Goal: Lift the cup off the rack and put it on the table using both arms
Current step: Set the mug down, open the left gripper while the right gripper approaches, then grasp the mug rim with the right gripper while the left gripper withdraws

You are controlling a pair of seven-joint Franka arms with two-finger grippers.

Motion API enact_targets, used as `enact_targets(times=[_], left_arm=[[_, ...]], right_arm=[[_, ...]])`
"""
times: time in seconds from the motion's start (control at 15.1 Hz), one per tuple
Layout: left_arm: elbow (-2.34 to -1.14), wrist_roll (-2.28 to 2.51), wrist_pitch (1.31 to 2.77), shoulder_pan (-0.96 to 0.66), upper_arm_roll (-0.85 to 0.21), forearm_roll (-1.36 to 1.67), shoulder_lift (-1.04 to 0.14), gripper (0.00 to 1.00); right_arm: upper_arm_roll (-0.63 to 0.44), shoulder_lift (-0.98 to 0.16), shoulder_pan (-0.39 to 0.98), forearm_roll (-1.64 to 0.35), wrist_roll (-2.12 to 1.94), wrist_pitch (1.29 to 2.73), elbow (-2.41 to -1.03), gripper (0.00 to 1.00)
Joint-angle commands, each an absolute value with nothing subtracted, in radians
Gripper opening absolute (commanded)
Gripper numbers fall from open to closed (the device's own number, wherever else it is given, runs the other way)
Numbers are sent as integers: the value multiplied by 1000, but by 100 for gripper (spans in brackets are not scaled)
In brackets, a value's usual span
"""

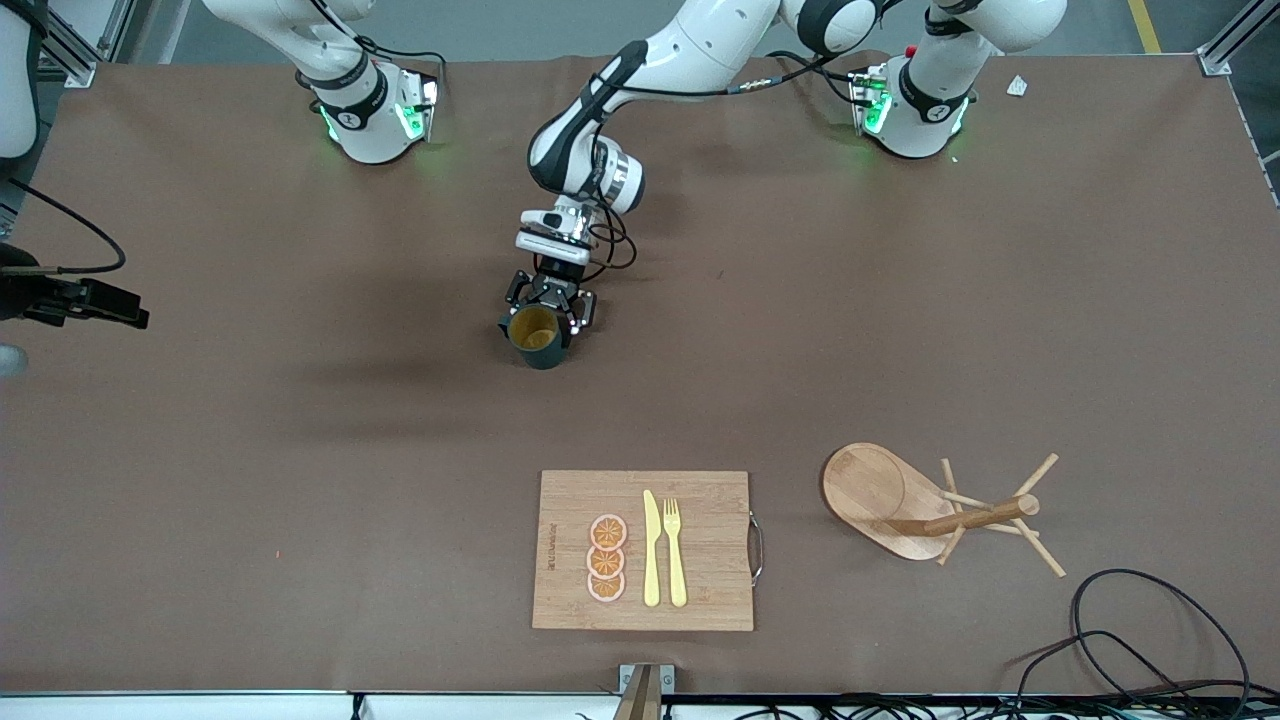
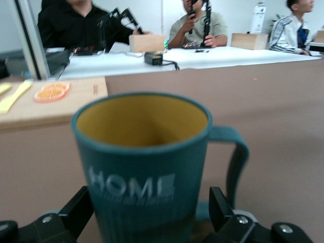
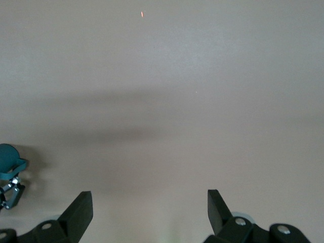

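The dark teal cup (image 1: 543, 354) stands upright on the brown table (image 1: 300, 480), near the middle, its tan inside showing. My left gripper (image 1: 541, 322) is low around it, open, with one finger on each side. In the left wrist view the cup (image 2: 142, 167) fills the space between the fingers (image 2: 81, 205) and its handle shows at one side. The wooden rack (image 1: 880, 495) is nearer the front camera toward the left arm's end; its pegs are bare and its post stands upright. My right gripper (image 1: 135, 315) is open and empty over the right arm's end; the right wrist view (image 3: 150, 212) shows bare table under it.
A bamboo cutting board (image 1: 710, 560) with orange slices, a yellow knife and a fork lies near the front edge. Black cables (image 1: 1150, 640) loop at the front corner beside the rack. The cup's edge shows in the right wrist view (image 3: 7, 159).
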State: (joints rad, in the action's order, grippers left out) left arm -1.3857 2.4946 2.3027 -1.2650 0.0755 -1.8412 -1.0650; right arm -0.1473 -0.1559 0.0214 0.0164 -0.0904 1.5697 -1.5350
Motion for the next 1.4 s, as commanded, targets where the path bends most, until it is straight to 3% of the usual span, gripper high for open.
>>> enact_targets(times=[0.0, 0.4, 0.8, 1.33], left_arm=[[-1376, 2494, 2235, -1269, -6, -1743, -1052, 100], [-1430, 2447, 2203, -1267, -63, -1443, -928, 100], [-1424, 2212, 2118, -1247, -61, -935, -734, 100], [-1424, 1828, 1961, -998, -61, -508, -496, 100]], right_arm=[[-138, -172, 29, 2, -37, 1589, -1546, 100], [-135, -184, 123, -57, 227, 1683, -1644, 100], [-135, -181, 202, -104, 403, 1784, -1739, 100], [-133, -175, 357, -141, 488, 2041, -1957, 100]])
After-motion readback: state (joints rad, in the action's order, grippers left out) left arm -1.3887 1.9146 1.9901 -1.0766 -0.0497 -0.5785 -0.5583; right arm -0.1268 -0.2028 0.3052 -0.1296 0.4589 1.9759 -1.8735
